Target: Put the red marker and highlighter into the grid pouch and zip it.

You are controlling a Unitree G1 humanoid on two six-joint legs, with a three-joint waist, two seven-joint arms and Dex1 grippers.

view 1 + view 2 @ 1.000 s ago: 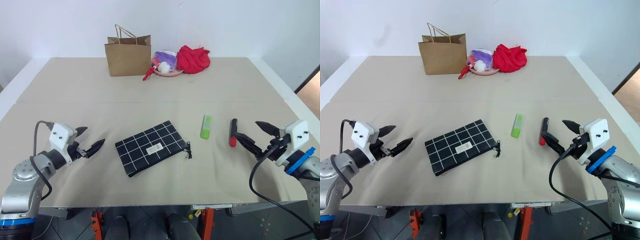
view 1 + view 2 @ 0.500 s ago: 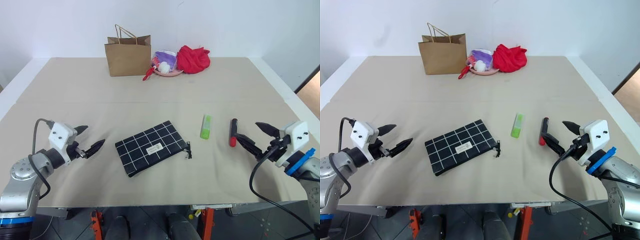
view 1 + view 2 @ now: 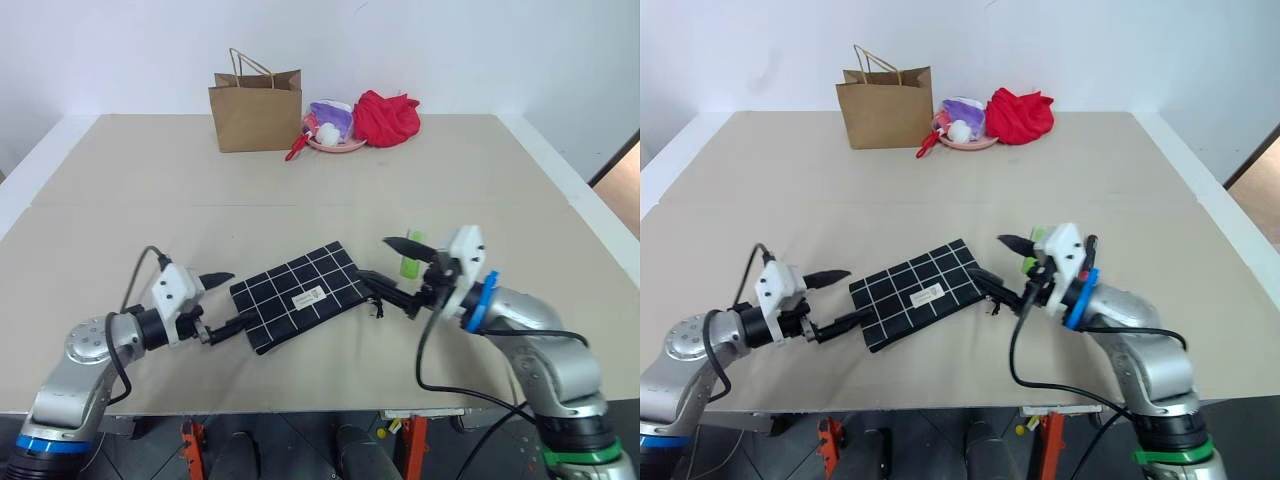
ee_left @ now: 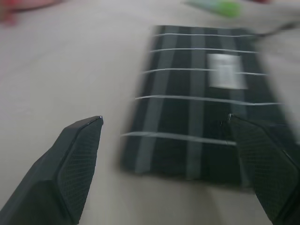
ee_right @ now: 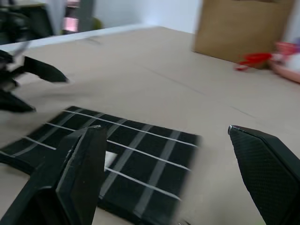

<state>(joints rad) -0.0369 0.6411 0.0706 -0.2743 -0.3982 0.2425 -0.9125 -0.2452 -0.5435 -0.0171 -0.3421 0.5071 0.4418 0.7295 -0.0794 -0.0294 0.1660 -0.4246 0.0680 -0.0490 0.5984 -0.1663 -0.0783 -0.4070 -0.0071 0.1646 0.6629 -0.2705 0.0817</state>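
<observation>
Left gripper (image 3: 218, 300) spread wide, empty, black tapered fingers straddling the far-left corner of the pouch (image 3: 300, 293). Pouch: flat black fabric rectangle, white grid, small white label, lying skewed mid-table. Right gripper (image 3: 392, 263) also wide, empty, at the pouch's zipper end. Highlighter (image 3: 411, 256), chunky light green, lies just behind that gripper; marker (image 3: 1092, 245) is mostly hidden by the wrist.

Both grippers — left (image 3: 222, 300), right (image 3: 391, 265) — gape wide.
</observation>
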